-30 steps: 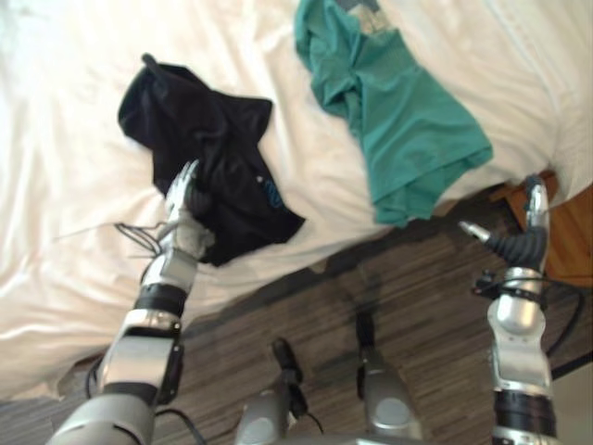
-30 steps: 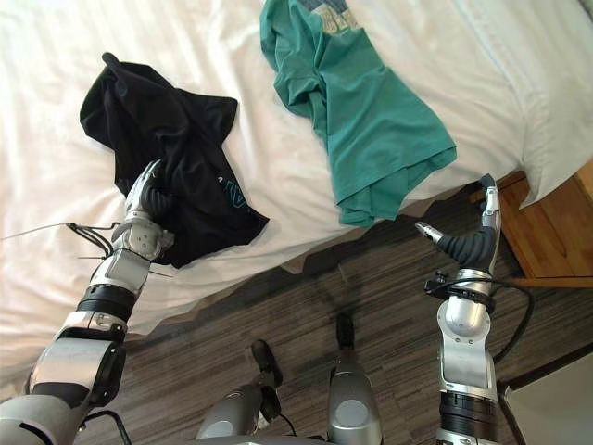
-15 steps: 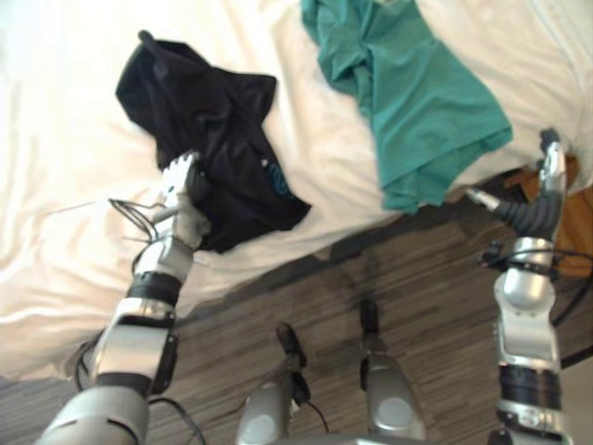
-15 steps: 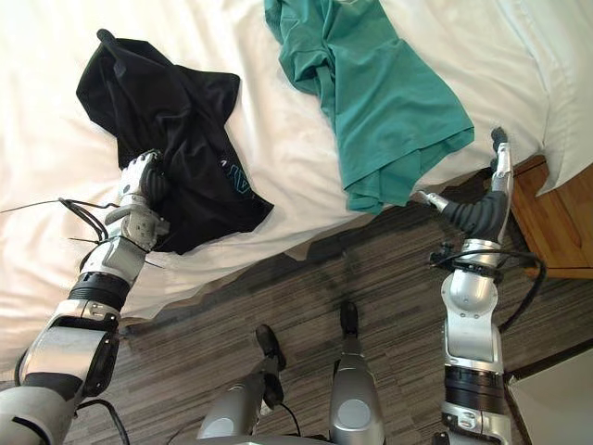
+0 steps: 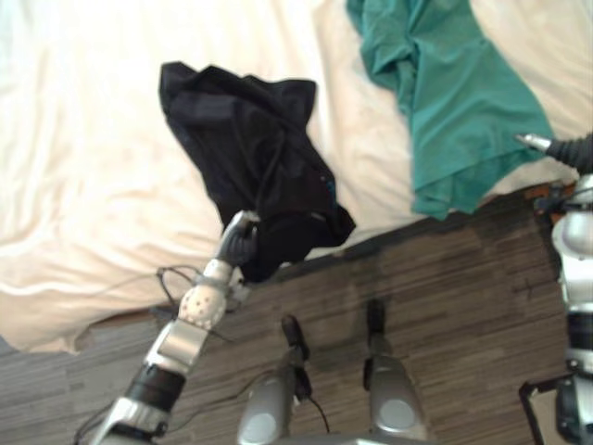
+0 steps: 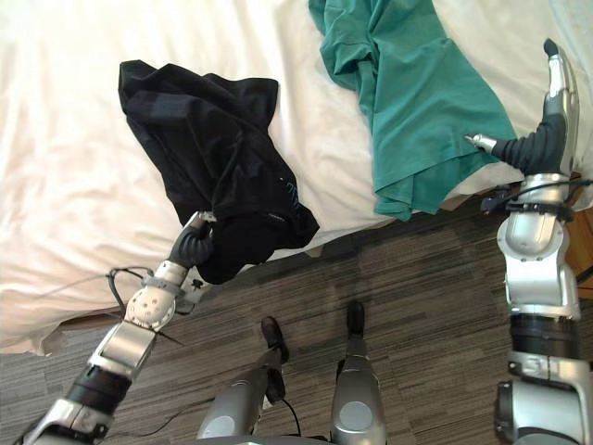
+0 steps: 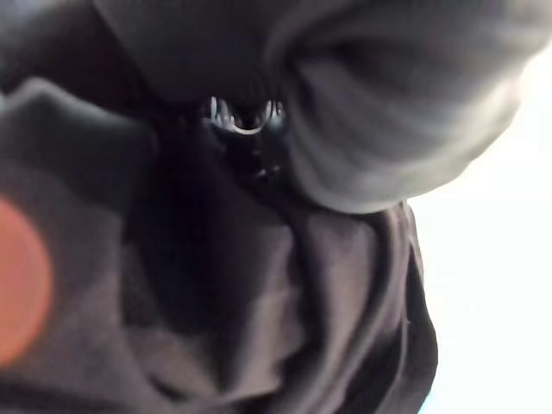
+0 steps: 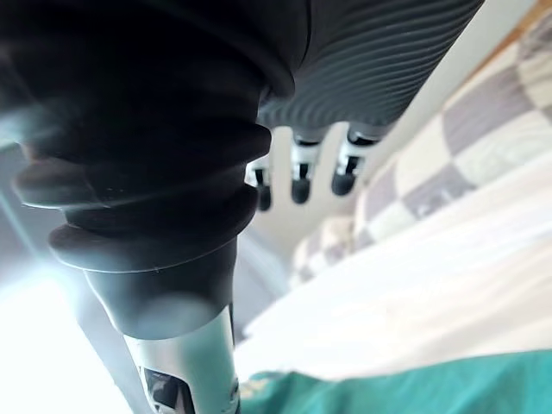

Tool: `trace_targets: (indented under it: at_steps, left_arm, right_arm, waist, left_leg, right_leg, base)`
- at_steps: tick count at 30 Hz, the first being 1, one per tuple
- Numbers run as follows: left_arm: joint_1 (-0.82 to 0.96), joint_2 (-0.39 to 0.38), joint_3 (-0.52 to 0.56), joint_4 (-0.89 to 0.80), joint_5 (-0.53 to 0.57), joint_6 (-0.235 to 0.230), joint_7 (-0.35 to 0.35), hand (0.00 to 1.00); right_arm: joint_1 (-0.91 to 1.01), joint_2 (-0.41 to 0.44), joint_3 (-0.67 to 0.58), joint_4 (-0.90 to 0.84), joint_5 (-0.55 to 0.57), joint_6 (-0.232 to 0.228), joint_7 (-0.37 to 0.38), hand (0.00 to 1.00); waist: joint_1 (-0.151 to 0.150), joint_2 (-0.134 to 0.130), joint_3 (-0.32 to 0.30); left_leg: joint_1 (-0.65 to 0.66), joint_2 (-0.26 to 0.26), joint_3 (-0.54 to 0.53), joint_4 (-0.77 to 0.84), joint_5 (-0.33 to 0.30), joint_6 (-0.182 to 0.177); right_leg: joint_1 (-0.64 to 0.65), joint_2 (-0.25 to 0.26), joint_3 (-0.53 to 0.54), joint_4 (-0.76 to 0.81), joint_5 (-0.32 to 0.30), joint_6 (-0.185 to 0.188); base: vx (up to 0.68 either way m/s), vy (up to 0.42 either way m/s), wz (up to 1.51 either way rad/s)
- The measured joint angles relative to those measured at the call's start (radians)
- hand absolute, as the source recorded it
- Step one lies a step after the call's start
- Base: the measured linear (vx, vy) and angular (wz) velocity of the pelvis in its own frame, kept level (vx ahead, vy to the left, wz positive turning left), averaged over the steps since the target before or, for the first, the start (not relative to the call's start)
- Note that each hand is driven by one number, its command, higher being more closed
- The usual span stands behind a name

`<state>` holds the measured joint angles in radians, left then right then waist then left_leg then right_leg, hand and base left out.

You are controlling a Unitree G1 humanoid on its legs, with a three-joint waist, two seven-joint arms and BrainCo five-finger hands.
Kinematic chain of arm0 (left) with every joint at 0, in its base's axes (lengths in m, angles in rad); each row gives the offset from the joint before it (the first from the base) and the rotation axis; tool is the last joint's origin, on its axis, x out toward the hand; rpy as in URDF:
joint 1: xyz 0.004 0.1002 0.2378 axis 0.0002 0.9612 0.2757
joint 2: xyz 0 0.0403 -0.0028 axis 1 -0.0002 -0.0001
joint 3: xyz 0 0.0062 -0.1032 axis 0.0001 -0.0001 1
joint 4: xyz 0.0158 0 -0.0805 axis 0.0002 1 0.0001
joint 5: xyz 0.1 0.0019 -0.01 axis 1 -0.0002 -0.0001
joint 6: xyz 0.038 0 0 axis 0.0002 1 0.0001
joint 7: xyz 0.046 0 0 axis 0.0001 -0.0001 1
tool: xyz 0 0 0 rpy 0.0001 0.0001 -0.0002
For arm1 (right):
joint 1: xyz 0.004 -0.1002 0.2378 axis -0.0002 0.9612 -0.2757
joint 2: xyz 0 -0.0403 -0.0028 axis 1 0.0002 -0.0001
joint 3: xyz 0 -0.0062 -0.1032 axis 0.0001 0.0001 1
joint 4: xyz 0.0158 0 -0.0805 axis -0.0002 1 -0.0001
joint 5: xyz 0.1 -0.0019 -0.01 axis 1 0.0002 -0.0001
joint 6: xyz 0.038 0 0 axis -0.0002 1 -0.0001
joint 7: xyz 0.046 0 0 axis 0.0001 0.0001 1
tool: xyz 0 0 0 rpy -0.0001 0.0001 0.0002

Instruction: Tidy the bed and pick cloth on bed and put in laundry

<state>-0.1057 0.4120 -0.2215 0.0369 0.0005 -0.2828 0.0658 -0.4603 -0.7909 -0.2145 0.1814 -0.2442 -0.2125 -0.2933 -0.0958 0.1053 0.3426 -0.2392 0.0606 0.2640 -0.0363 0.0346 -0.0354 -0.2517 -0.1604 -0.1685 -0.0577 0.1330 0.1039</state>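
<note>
A crumpled black cloth (image 5: 250, 158) lies on the white bed (image 5: 83, 167), its near corner reaching the bed's edge. My left hand (image 6: 192, 246) is at that corner with its fingers curled into the black cloth (image 7: 259, 328), which lies right against the hand in the left wrist view. A teal shirt (image 6: 417, 83) lies further right on the bed, its hem hanging over the edge. My right hand (image 6: 542, 139) is raised beside that hem, with its fingers (image 8: 297, 177) straight and holding nothing.
Dark striped flooring (image 5: 463, 306) runs along the bed's near edge. A wooden piece of furniture (image 5: 542, 192) stands by the bed's right corner. Checked pillows (image 8: 483, 147) rest at the head of the bed.
The camera has shifted. My left hand's fingers went from straight over the black cloth to curled on its near corner. The right hand has risen beside the teal shirt.
</note>
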Motion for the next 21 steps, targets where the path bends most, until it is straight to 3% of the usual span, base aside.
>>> trace_targets:
  at_steps: [3,7,11,19,20,21]
  left_arm:
    - [0.07,-0.022,0.045,-0.038,-0.101,-0.01,-0.012,1.0]
    - [0.114,-0.043,0.11,-0.059,-0.134,-0.01,-0.019,1.0]
    - [0.166,-0.049,0.162,-0.102,-0.168,-0.016,-0.019,1.0]
    - [0.182,-0.084,0.191,-0.127,-0.226,-0.033,-0.022,1.0]
    - [0.183,-0.089,0.191,-0.133,-0.226,-0.034,-0.022,1.0]
    - [0.185,-0.09,0.191,-0.142,-0.226,-0.034,-0.021,1.0]
  right_arm:
    - [-0.065,-0.037,0.046,0.084,0.01,0.004,0.037,0.0]
    - [-0.13,-0.084,0.08,0.183,0.047,0.018,0.067,0.0]
    - [-0.216,-0.088,0.112,0.31,0.05,0.034,0.081,0.0]
    - [-0.395,-0.097,0.187,0.601,0.059,0.058,0.101,0.0]
    - [-0.425,-0.105,0.194,0.635,0.069,0.051,0.101,1.0]
    - [-0.442,-0.111,0.206,0.652,0.076,0.045,0.102,1.0]
  waist:
    - [0.01,0.009,0.003]
    - [0.029,0.038,0.014]
    - [0.049,0.047,0.018]
    - [0.062,0.099,0.034]
    - [0.064,0.108,0.038]
    - [0.066,0.111,0.039]
  left_leg:
    - [-0.016,-0.01,-0.018,0.0,0.013,0.001]
    - [-0.034,-0.021,-0.044,0.0,0.024,0.004]
    - [-0.059,-0.027,-0.049,0.0,0.036,-0.005]
    - [-0.113,-0.034,-0.082,-0.02,0.075,-0.004]
    - [-0.116,-0.035,-0.085,-0.024,0.08,0.0]
    - [-0.118,-0.035,-0.086,-0.03,0.085,0.0]
  right_leg:
    - [0.001,-0.012,-0.026,0.0,0.0,0.0]
    - [0.0,-0.022,-0.055,0.0,0.0,0.0]
    - [-0.018,-0.029,-0.064,0.0,0.0,0.0]
    - [-0.059,-0.033,-0.086,0.003,0.0,0.0]
    - [-0.062,-0.032,-0.087,0.003,0.0,0.0]
    - [-0.067,-0.032,-0.087,0.004,0.0,0.001]
  base:
    - [0.01,0.03,0.27]
    - [0.0,0.032,0.23]
    - [-0.01,0.022,0.14]
    - [-0.02,0.018,0.15]
    - [-0.01,0.018,0.06]
    - [-0.01,0.017,0.05]
